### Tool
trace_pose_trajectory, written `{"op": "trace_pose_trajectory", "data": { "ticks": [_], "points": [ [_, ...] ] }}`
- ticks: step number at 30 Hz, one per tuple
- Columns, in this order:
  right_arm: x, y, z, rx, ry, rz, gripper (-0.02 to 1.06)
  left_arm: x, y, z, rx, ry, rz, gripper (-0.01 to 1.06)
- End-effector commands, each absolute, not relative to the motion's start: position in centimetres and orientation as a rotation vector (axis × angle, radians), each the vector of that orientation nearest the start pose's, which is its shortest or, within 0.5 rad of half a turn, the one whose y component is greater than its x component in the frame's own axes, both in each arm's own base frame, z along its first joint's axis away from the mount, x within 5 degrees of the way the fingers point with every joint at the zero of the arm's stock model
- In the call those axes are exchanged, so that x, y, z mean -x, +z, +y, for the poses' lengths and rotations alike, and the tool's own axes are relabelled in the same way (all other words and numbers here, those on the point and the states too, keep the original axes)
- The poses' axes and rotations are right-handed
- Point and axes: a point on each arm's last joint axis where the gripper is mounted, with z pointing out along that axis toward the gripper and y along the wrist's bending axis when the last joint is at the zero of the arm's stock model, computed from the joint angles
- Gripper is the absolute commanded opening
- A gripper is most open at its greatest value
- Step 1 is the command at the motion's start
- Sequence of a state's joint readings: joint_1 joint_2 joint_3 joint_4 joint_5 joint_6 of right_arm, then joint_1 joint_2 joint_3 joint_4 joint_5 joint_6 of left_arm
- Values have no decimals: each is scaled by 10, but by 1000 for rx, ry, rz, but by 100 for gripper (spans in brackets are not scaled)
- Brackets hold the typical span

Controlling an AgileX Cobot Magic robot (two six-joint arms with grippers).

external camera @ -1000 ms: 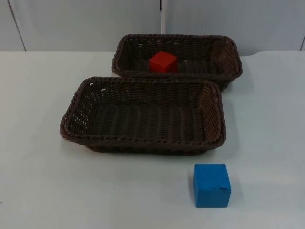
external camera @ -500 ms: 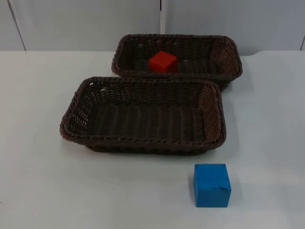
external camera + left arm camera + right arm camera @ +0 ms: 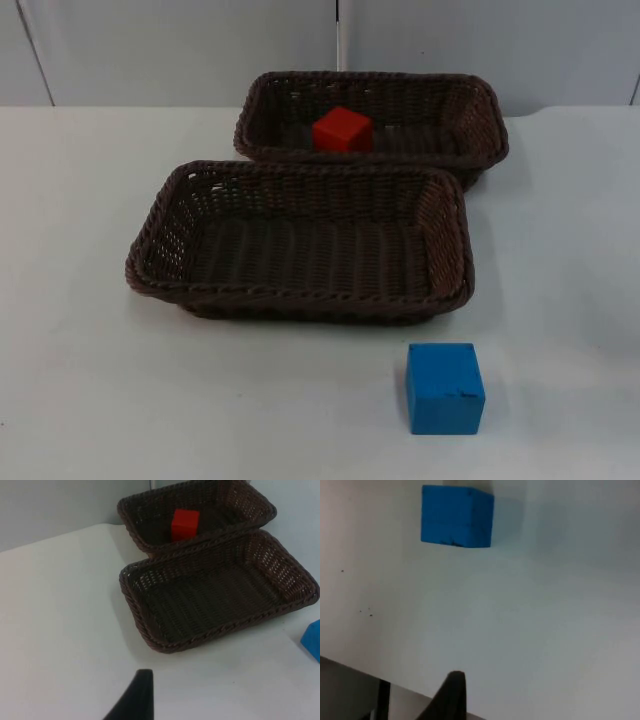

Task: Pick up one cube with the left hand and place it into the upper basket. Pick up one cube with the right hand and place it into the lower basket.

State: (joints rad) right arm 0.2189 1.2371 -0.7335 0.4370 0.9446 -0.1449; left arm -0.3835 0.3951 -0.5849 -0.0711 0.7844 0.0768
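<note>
Red cube [image 3: 342, 130] in basket [image 3: 470, 150], blue cube [image 3: 445, 388] outside

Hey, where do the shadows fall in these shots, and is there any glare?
Top view: soft shadow right of the blue cube, no glare on the white table. Left wrist view: the dark woven basket interior is dim. Right wrist view: faint shadow beside the cube.

No text, label, brand, number or sign could be read on the baskets, the cubes, the counter or the wall behind them.
</note>
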Motion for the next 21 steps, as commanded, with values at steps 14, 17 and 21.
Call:
{"op": "trace_pose_trajectory", "data": {
  "ticks": [14, 17, 21],
  "points": [
    [-187, 197, 173, 372, 296, 2761, 105, -61, 313, -30, -449, -272, 2029, 105],
    [-190, 187, 189, 356, 288, 2713, 105, -61, 313, -30, -449, -272, 2028, 105],
    [-199, 177, 198, 338, 215, 2719, 105, -61, 313, -30, -449, -272, 2028, 105]
  ]
}}
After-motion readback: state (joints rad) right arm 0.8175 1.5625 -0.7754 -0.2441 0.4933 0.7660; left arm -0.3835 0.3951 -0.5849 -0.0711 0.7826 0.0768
